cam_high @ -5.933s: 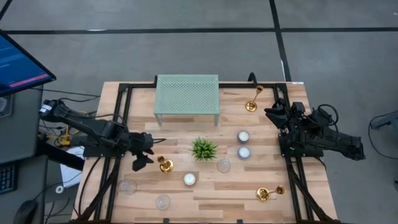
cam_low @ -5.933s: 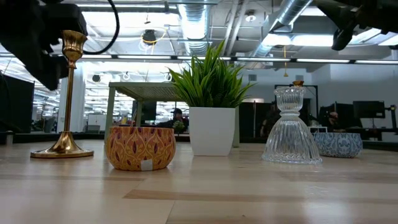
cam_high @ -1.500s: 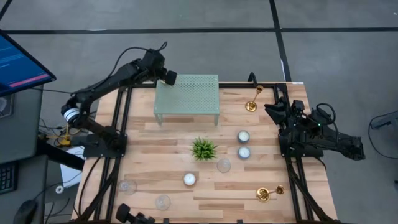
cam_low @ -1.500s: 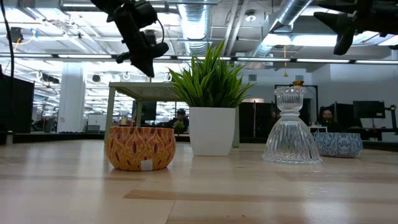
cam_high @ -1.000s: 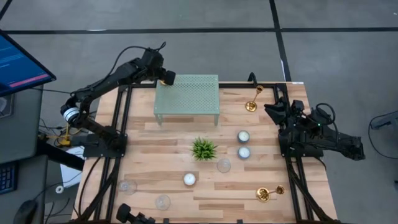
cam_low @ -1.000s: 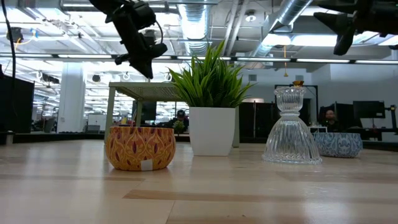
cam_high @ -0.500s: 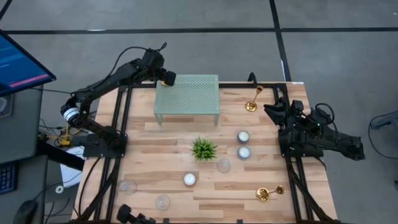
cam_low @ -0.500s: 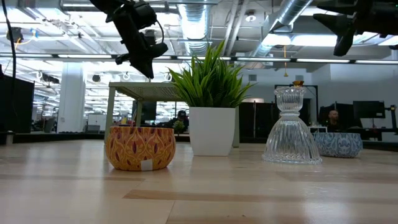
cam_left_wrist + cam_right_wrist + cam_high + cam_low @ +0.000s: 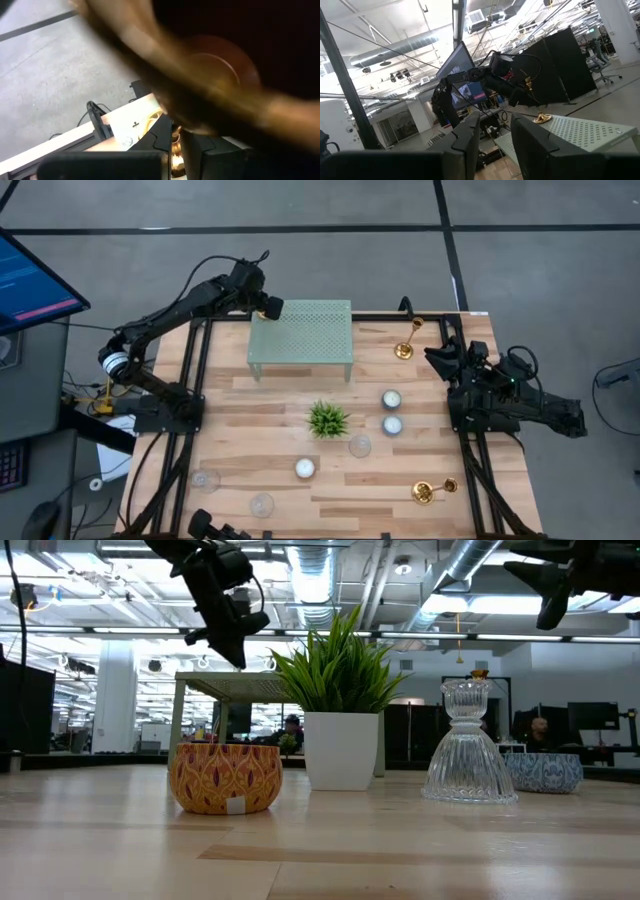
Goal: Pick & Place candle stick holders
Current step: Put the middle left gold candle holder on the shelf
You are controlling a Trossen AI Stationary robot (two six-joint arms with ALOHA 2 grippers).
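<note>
**Left tool holds gold holder at the shelf's far-left corner**

Left arm reaches across to the far-left corner of the mint-green perforated shelf (image 9: 300, 335), which stands at the far middle of the surface (image 9: 250, 442). The left tool (image 9: 263, 305) is closed narrow on the thin stem of one candle stick holder (image 9: 540, 118). In the right wrist view this holder is upright with its round base at that corner of the shelf top; whether the base presses on the mesh or sits just above it, cannot tell. The left wrist view is mostly filled by blurred gold, with a bit of stem between the dark fingers.

Right arm waits at the right edge of the surface. The right tool (image 9: 495, 125) is above the surface with its fingers a modest gap apart and nothing between them.

Second candle stick holder (image 9: 404, 348) is at far right, just right of the shelf and apart from it. Third candle stick holder (image 9: 425, 493) is at near right, near the surface's edge.

Mid-surface there is a small green plant (image 9: 328, 419) with white tealights (image 9: 391, 399) to its right and one on the near side, plus clear glass cups (image 9: 360, 446) scattered toward the near-left.
</note>
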